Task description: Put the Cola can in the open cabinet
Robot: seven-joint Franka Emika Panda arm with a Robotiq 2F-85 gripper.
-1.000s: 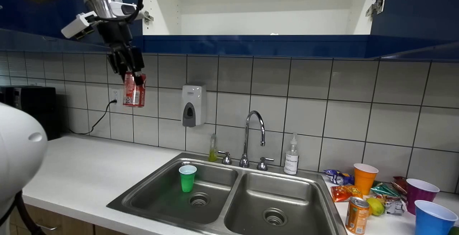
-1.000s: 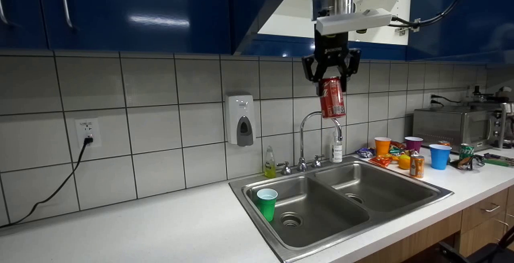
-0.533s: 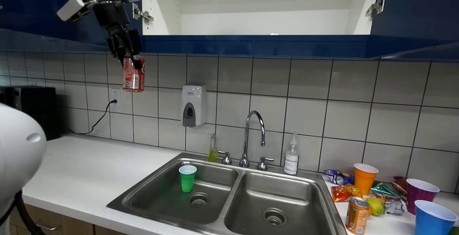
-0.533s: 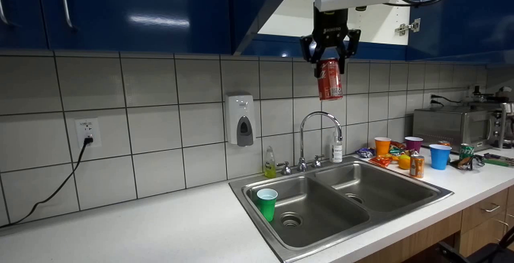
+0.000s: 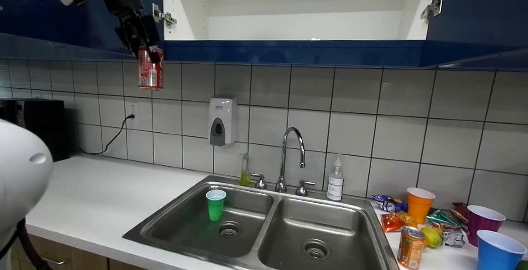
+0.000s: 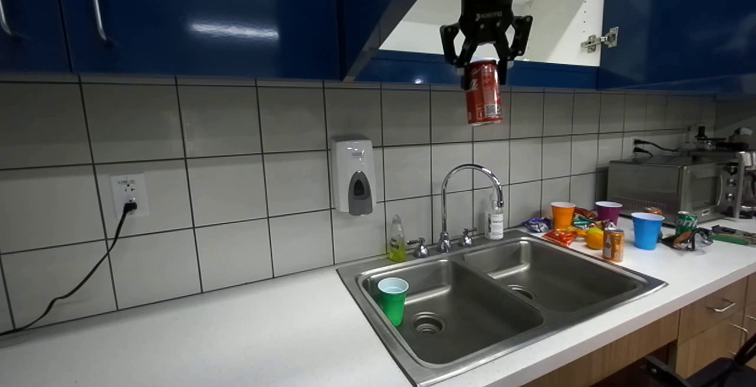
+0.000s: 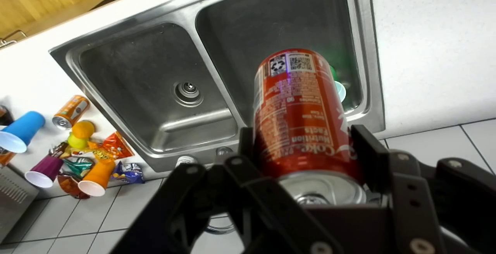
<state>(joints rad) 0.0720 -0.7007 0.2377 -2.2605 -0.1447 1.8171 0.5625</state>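
The Cola can (image 5: 151,73) is red with white markings; it also shows in an exterior view (image 6: 484,93) and the wrist view (image 7: 302,106). My gripper (image 6: 484,72) is shut on its upper part, one finger on each side, and holds it nearly upright in the air; the fingers show in the wrist view (image 7: 302,141). The open cabinet (image 5: 305,51) has a white interior and a dark blue lower edge. In an exterior view the can hangs left of the opening; in an exterior view (image 6: 561,20) it appears in front of the lower edge.
Open blue doors (image 5: 478,18) flank the cabinet; one door (image 6: 384,15) juts outward. A soap dispenser (image 5: 223,121) and faucet (image 5: 284,158) stand below. A green cup (image 5: 215,208) is in the sink (image 5: 264,237). Cups, snack bags and an orange can (image 5: 411,247) lie right.
My gripper has risen steadily with the Cola can held in it, from well below the cabinet's lower edge up toward it in the pictures. The other objects have not moved.
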